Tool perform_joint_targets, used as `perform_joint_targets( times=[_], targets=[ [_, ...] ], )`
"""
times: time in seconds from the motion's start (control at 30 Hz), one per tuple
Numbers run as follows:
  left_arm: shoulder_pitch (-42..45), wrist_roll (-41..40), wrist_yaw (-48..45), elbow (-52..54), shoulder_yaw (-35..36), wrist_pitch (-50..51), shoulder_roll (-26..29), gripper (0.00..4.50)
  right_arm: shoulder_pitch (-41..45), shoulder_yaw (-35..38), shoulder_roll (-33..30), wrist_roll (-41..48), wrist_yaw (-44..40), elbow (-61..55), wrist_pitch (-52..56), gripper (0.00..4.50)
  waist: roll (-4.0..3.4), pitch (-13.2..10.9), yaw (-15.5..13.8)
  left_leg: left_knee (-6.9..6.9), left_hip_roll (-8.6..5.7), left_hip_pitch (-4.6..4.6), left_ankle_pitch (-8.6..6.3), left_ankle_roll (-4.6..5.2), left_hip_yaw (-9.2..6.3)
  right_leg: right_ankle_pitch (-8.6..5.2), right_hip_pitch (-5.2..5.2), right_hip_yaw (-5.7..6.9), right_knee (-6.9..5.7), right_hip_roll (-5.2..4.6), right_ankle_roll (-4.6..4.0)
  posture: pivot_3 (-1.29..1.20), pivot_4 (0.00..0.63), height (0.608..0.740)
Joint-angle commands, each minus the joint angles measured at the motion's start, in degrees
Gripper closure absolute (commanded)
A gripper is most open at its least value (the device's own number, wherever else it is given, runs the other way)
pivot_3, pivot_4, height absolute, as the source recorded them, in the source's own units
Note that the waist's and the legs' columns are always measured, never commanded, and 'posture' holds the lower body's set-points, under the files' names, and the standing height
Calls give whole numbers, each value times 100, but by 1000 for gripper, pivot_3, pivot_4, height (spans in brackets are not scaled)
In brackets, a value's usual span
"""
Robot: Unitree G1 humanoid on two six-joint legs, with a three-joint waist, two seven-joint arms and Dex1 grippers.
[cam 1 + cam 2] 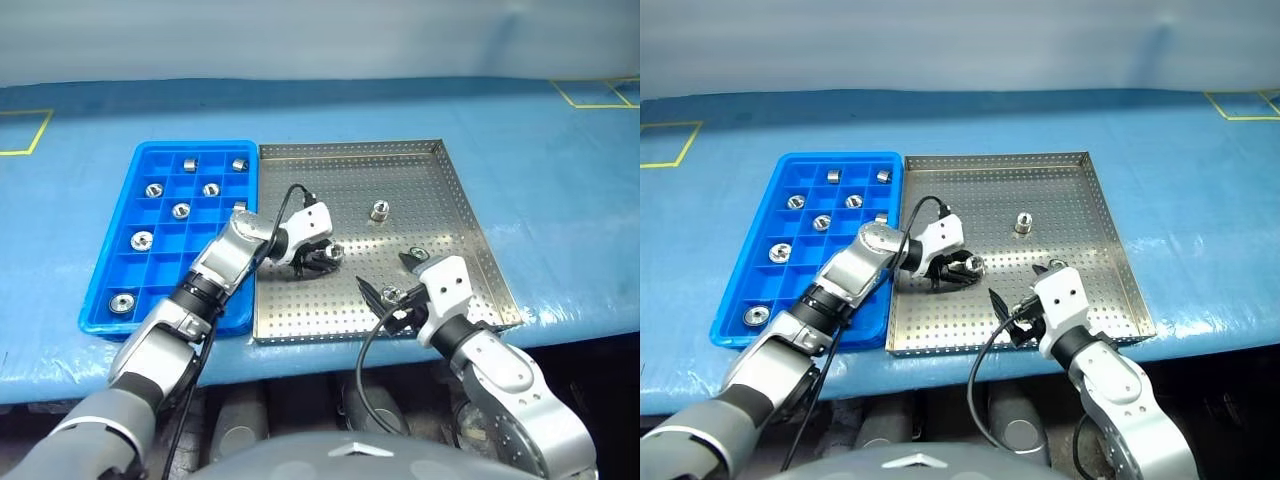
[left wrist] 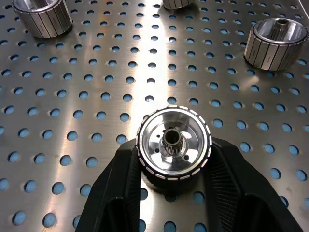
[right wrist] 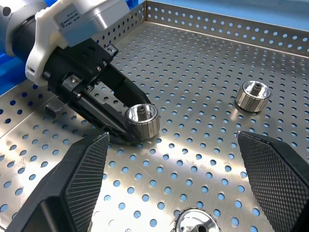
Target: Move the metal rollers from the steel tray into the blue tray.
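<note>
Left gripper [image 1: 322,258] clamped on a metal roller [image 2: 174,146] on the steel tray [image 1: 450,200], right gripper [image 1: 392,280] spread wide, holding nothing

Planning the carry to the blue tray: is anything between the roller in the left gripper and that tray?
Nothing visible. The left gripper is shut on a roller in the steel tray; the blue tray lies right beside it, only the two low rims between.

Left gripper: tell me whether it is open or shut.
Shut on a metal roller: the left gripper has its jaws pressed against both sides of the roller on the steel tray.
</note>
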State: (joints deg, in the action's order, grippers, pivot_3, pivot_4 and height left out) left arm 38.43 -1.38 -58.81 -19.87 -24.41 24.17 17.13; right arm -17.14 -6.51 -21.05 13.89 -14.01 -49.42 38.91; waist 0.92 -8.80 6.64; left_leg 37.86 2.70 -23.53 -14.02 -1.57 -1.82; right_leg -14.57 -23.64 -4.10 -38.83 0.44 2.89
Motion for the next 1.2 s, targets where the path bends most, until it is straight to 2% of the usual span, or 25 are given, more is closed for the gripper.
perform_joint_targets(
  times=[0.03,0.2,0.37,0.67,0.9,1.2],
  targets=[
    [-95,-353,337,572,572,9,-134,2772,56,-33,6,8,-49,-91,-124,0,0,0,-7,0,0,0,0,0,0,0,0,0,0,0,0,-145,150,740],
    [-509,-471,1718,1826,1514,415,-311,2772,160,-107,4,39,-105,-50,-93,0,0,0,-48,0,0,-2,0,0,0,2,-1,-2,-1,-2,2,-117,150,740],
    [-1069,-394,3167,3125,2377,1353,-461,2772,542,-249,93,49,-151,172,-62,0,-2,1,-116,2,1,8,0,0,0,3,6,-3,-5,-1,4,-49,150,740],
    [-2181,-448,3897,4752,2863,2493,-136,2772,1803,-1021,395,80,-559,957,-112,0,1,0,-481,1,0,8,5,2,-5,5,7,5,-8,-3,3,91,150,740],
    [-2484,-387,4391,4899,3018,2830,-141,2772,2175,-1313,507,74,-828,1323,-225,0,3,0,-758,4,-4,4,5,1,-8,13,9,13,-4,-9,-11,146,150,740],
    [-2468,-303,4515,4293,2661,2839,-17,2772,2171,-1374,577,16,-866,1421,-312,0,3,0,-827,3,-3,4,5,1,-8,15,8,14,-4,-7,-15,123,150,740]
  ],
)
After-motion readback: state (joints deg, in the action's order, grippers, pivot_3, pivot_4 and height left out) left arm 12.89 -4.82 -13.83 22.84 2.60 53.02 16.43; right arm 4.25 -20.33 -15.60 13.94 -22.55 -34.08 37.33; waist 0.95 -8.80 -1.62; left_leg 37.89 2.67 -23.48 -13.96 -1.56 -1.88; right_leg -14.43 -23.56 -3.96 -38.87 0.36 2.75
